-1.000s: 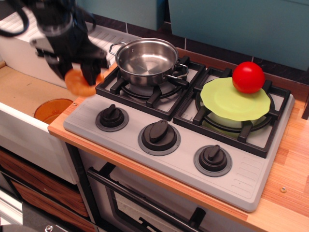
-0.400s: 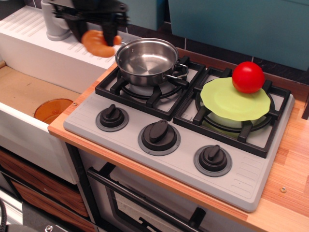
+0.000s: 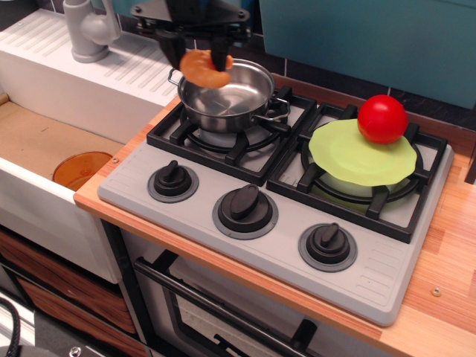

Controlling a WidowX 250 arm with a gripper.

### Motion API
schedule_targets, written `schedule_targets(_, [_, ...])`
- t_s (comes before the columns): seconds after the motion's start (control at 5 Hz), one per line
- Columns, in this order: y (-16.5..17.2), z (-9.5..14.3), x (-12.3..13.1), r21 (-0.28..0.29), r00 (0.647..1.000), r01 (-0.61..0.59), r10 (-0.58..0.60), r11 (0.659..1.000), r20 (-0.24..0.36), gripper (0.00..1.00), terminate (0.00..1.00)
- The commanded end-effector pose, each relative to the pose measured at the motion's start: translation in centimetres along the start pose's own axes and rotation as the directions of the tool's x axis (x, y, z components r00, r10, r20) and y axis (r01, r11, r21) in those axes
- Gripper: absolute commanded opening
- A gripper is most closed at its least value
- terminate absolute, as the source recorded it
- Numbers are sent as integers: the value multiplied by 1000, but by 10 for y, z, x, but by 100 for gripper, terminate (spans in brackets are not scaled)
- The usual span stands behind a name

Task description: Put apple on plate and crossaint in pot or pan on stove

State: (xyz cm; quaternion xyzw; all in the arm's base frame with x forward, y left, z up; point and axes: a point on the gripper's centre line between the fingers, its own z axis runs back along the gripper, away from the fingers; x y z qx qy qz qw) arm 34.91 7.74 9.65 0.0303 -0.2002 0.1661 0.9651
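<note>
1. The claw [image 3: 202,61] is clenching the crossaint [image 3: 204,68], hanging it over the back-left rim of the pot [image 3: 225,95], so a release should drop it inside.
2. The pot is sitting empty on the left burner of the stove [image 3: 282,204], near the surface's [image 3: 446,260] back-left corner.
3. The apple [image 3: 382,118] is resting on the back edge of the plate [image 3: 362,152], which is lying on the right burner; that half of the task appears done.
4. An orange-brown disc [image 3: 80,169] is lying in the sink [image 3: 37,137] off the left edge, apart from the action.
5. Judging by position, the crossaint needs carrying slightly further toward the pot's centre before letting go, or it might catch the rim.
</note>
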Motion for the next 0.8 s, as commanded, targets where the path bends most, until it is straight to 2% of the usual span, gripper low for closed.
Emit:
schedule_targets(0.0, [-11,14,20,-18,998,8,-7,1000,69,100,0])
schedule_targets(0.4, [-18,35,14,7,999,10,-11,1000,52,100,0])
schedule_targets(0.6, [-30,47,2,30,999,2,-4,1000,52,100,100])
